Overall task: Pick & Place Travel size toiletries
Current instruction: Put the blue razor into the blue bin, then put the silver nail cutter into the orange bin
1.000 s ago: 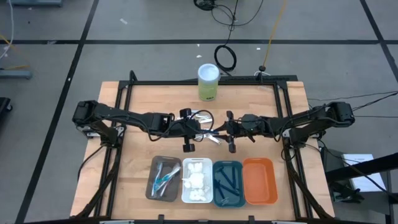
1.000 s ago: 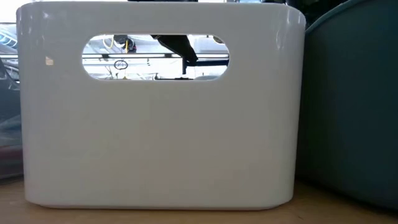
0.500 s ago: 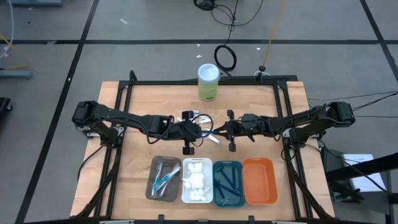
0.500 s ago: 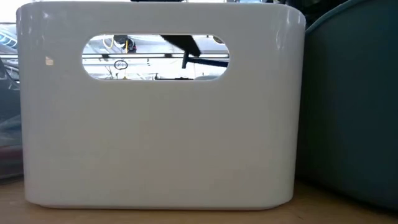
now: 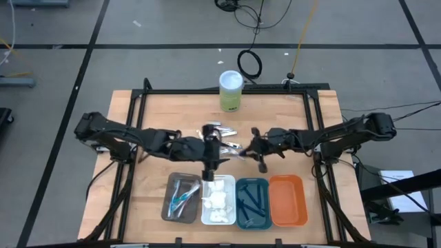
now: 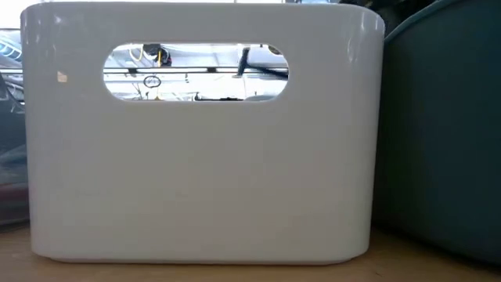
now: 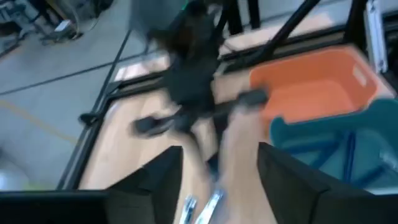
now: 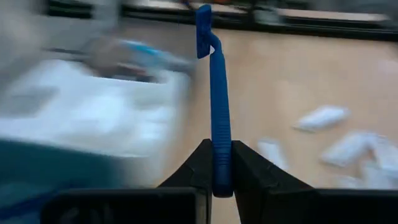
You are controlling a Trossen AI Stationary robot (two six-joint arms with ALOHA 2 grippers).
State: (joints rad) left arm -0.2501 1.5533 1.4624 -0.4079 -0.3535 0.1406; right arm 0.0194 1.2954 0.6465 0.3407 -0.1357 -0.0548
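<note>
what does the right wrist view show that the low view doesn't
Only the right wrist view shows the right tool shut on a dark blue razor that stands up from it, above bare wood with scattered shiny metal tools. Only the low view shows the white tray's end wall close up, with its handle slot, blocking most of the table. Both share the white tray with the teal tray beside it.

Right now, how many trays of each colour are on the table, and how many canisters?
Brown tray: 1
White tray: 1
Teal tray: 1
Orange tray: 1
Green-and-white canister: 1
Total: 5
</note>
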